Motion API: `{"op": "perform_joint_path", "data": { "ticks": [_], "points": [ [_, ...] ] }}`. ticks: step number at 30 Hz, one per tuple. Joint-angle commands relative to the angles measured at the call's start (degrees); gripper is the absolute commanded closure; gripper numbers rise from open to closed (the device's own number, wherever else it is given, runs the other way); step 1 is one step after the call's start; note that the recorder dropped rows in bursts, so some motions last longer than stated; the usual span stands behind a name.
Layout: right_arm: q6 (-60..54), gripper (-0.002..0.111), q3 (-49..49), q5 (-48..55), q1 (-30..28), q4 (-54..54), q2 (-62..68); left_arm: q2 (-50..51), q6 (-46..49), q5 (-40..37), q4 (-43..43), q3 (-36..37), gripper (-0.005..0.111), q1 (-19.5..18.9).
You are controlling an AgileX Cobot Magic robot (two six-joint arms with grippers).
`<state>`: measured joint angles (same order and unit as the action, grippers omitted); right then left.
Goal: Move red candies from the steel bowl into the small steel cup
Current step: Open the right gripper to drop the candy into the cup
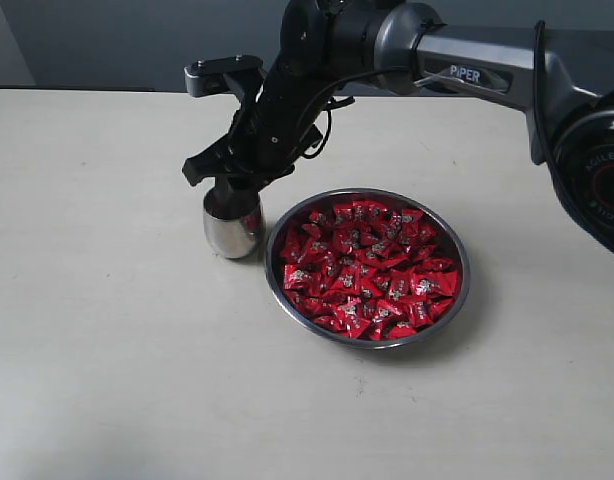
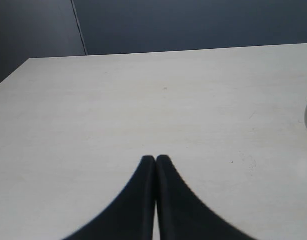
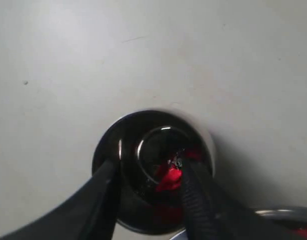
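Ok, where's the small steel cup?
The small steel cup sits left of centre in the exterior view, just left of the steel bowl, directly under the right gripper.

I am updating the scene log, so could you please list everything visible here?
table: one, pale beige, under everything
small steel cup: one, shiny silver, on the table
steel bowl: one, shiny silver, close beside the cup
red candies: many, red, heaped in the bowl
single candy: one, red, at the cup's bottom
wall: dark blue-grey, behind the table
right pincer: one, black, open over the cup
left pincer: one, black, shut, over the table
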<state>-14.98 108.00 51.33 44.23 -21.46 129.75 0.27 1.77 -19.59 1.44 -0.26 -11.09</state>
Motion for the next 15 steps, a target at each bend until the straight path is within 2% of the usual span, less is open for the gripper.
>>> {"op": "perform_joint_path", "data": {
  "ticks": [1,10,15],
  "points": [
    [0.1,0.069,0.3,-0.43,-0.06,0.45,-0.33,-0.27,-0.08,0.45,0.11,0.26,0.106,0.38],
    [0.16,0.069,0.57,0.39,-0.17,1.19,-3.21,-0.27,-0.08,0.45,0.11,0.26,0.106,0.38],
    [4.73,0.069,2.57,-0.03,-0.17,11.71,-7.22,-0.27,-0.08,0.45,0.11,0.26,0.106,0.38]
  ]
}}
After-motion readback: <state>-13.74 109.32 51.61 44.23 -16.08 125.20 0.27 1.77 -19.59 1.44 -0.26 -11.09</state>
